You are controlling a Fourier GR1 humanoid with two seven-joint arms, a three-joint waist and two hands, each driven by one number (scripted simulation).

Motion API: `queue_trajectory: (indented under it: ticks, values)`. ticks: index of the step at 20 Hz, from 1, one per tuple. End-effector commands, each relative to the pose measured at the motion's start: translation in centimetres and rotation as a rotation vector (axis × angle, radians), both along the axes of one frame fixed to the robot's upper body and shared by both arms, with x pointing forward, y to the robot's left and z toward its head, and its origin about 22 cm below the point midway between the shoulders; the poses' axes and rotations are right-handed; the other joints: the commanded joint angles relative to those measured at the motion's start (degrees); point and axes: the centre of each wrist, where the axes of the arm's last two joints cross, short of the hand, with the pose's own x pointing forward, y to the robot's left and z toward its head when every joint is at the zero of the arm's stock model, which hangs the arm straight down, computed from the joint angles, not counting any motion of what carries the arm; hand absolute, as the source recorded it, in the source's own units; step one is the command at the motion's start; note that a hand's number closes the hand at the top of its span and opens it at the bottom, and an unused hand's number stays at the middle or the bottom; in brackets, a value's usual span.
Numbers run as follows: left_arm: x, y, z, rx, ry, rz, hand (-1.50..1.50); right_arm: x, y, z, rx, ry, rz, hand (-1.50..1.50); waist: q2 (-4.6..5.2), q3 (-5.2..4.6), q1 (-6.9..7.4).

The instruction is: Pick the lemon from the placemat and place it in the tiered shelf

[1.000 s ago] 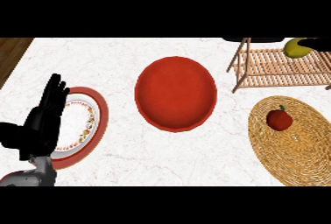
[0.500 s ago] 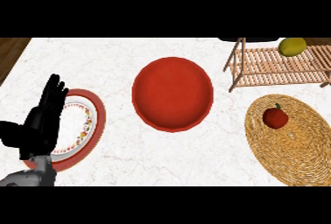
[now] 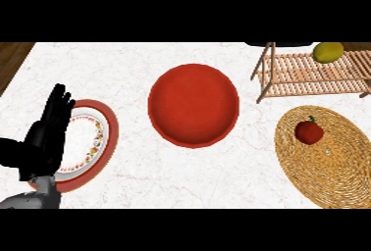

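- Counter (image 3: 138, 191): white marble-look top with faint grey veining; a strip of brown wood is seen past its upper-left corner.
- Placemat (image 3: 337, 162): oval, woven straw-coloured fibre, coarse spiral weave, laid at the right. A red apple (image 3: 310, 132) with a short dark stem is carried on its upper-left part.
- Red plate (image 3: 193, 105): plain, glossy, round, with a slightly raised rim, seen at the centre. Nothing is held in it.
- Tiered shelf (image 3: 308, 76): light wooden slats on thin angled legs, at the upper right, just above the placemat. Its right end is cut off by the view's edge.
- Patterned plate (image 3: 98, 142): white centre, red rim, with a ring of small coloured motifs inside the rim; at the left, partly hidden by the hand.
- Left hand (image 3: 45, 139): black, shown at the left edge over the patterned plate, fingers straight and pointing up, nothing held. Grey forearm is seen below it at the lower-left corner.
- Lemon (image 3: 328, 52): yellow, smooth, oval; seen at the shelf's upper right, on the slats' back edge, well apart from the placemat.
- Right hand: not seen in the view.
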Motion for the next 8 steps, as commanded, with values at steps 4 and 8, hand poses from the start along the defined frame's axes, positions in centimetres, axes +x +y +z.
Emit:
queue_trajectory:
  ticks: [4, 8]
  values:
    - [0.0, 1.3, 0.2, 0.024, -0.017, 0.002, 0.00, -5.8, -4.0, -0.8, 0.023, -0.016, 0.050, -1.50, 0.09, 0.03, 0.31]
    - [-0.8, 0.6, -1.0, -0.004, 0.006, 0.002, 0.00, -7.2, -4.8, -0.9, 0.014, -0.023, 0.060, -1.50, 0.00, 0.00, 0.23]
